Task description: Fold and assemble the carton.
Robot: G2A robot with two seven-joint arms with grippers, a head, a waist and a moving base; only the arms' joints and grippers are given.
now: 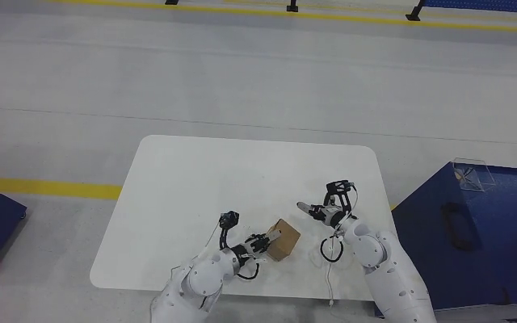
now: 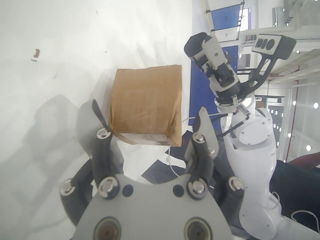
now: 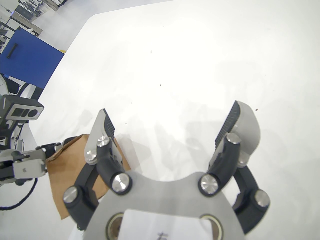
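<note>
The carton (image 1: pixel 283 239) sits on the white counter (image 1: pixel 202 178) close to its near edge, between the two arms; from where I stand it looks like a small brown box already squared up, though I cannot tell whether any flap is loose. The left gripper (image 1: pixel 260 242) is right up against it, its fingers (image 2: pixel 100 118) spread wide and grasping nothing; one touches a corner of the box, the other stands just clear of the opposite side. The right gripper (image 1: pixel 319 211) hovers over bare counter just beside the carton, its own fingers likewise released and empty.

The worry, to my eye, is the lopsided contact. If the left fingers clench now, the one already touching would push first, and the light box would likely swivel or skid rather than be caught. With nothing bracing its far side, a skid could carry it toward the near edge and off. A hard squeeze could also dent the thin cardboard or buckle a wall; the right arm would need to steady it.
</note>
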